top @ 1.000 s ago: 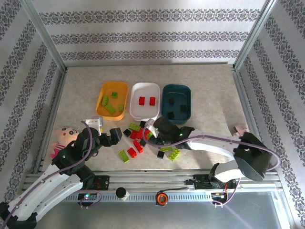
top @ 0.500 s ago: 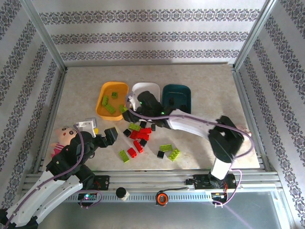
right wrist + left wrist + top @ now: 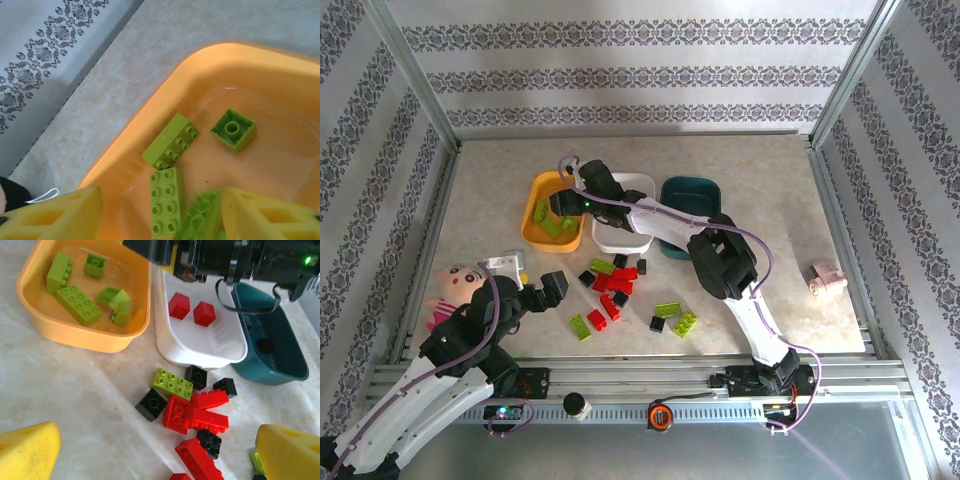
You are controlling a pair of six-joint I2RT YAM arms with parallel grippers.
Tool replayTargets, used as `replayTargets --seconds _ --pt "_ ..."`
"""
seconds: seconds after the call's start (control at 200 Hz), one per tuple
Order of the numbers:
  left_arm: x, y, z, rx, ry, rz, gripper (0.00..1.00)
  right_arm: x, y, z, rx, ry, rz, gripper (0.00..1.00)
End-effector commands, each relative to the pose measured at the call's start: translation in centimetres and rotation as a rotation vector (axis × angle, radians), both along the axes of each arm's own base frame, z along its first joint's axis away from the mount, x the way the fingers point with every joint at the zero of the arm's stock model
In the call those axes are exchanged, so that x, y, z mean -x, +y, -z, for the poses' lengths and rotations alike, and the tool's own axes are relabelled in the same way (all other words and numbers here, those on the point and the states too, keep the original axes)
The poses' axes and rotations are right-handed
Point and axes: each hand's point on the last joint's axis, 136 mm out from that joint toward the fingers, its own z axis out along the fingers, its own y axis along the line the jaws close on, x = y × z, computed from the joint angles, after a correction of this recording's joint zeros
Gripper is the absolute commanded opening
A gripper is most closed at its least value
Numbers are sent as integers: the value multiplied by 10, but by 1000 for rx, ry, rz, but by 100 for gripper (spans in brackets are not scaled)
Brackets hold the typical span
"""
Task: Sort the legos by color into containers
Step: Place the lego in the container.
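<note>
Lime-green, glossy plastic legos (image 3: 167,201), studded, inside the orange-yellow tray (image 3: 200,54).

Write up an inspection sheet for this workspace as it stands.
Surface: beige marbled table, no spills seen.
Job's things: orange-yellow tray holds lime green bricks; white tray holds two red bricks; teal tray holds at least one black brick; mixed loose legos lie on the table in front of the trays.
Clutter: doll at the left edge; small pink object at the right.
Pincers: right pincer open over the orange-yellow tray; left pincer open above the loose legos, holding nothing.
Cables: purple cables run along both arms.
Surroundings: patterned walls, metal frame.
</note>
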Motion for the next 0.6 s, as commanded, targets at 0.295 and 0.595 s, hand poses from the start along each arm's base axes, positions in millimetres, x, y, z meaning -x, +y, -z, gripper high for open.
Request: replayTargets --seconds 0.295,0.595 --pt "20 -44 84 -42 377 177 80 43 -59 -32 -13 -25 45 67" --pt "38 -76 99 -124 402 320 80 94 -118 -8 8 7 60 67"
